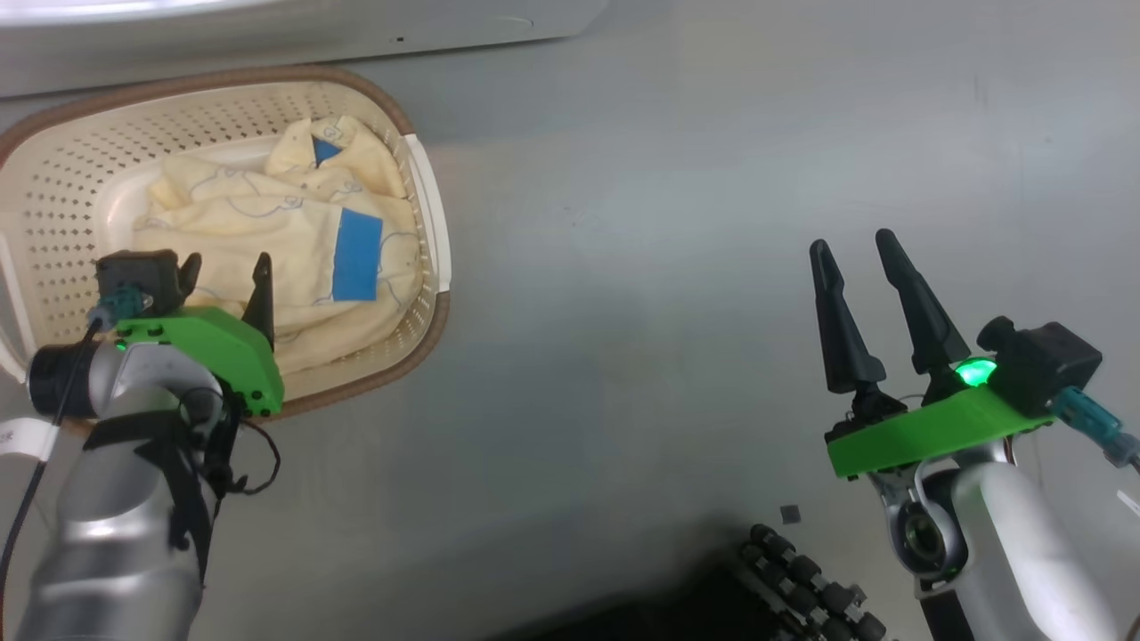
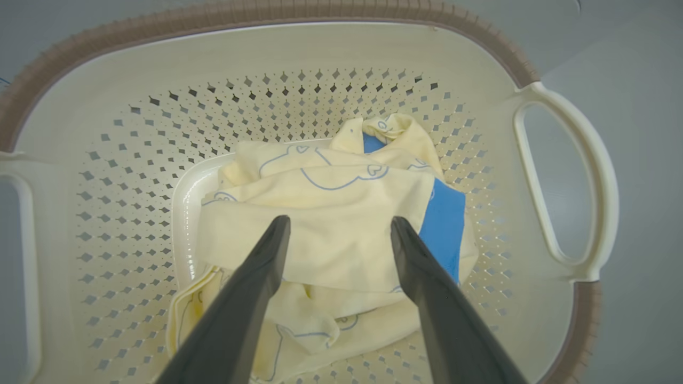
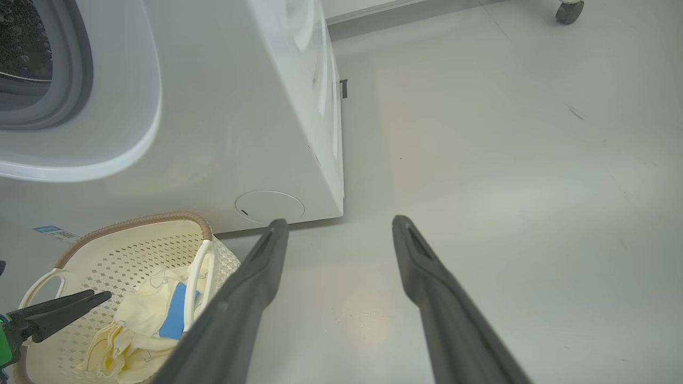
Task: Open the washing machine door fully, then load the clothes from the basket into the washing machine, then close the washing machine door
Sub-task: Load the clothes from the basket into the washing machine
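While the left gripper and the right gripper both stand open, the clothes lie heaped in the basket on the floor, just beside the washing machine.
The left gripper hangs over the cream heap, holding nothing; whether it touches the fabric cannot be told; its green mount hides the heap's near edge in the head view; the right gripper is over bare floor, well apart from the basket; the drum and grey gasket are cut off at the frame edge; the basket's left side is cropped.
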Available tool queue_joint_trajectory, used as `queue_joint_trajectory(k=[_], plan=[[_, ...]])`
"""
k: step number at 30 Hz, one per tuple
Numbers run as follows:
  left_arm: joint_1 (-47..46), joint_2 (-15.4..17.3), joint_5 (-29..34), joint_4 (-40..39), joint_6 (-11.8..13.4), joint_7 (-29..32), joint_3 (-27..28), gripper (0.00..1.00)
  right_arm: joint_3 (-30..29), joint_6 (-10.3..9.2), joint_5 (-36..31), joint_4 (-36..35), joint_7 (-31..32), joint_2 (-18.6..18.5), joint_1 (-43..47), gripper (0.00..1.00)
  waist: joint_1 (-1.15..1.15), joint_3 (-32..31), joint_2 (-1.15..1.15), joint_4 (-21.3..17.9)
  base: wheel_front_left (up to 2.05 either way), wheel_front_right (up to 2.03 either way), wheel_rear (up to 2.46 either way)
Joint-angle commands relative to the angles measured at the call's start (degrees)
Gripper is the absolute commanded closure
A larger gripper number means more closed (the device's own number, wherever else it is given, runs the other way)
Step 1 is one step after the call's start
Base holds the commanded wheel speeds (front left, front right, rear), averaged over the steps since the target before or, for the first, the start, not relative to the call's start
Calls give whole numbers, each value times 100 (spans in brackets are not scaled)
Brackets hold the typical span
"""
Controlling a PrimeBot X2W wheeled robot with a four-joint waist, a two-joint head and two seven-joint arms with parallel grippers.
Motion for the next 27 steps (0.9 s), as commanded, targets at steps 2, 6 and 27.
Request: queue_joint_trajectory(k=[2, 6, 27], plan=[[-79, 251, 26, 43, 32, -4, 127, 0, 126, -16, 61, -165, -55, -68, 26, 0, -1, 193, 0, -88, 0, 0, 0], [-323, 372, 93, 271, 50, 10, 53, 0, 167, -16, 58, -187, -55, -68, -43, 0, -1, 380, 0, -122, 0, 0, 0], [-1400, 933, 305, 1078, -100, 718, -403, 0, 338, -16, 95, -323, -55, -68, -328, 0, -1, 1241, 0, -393, 0, 0, 0]])
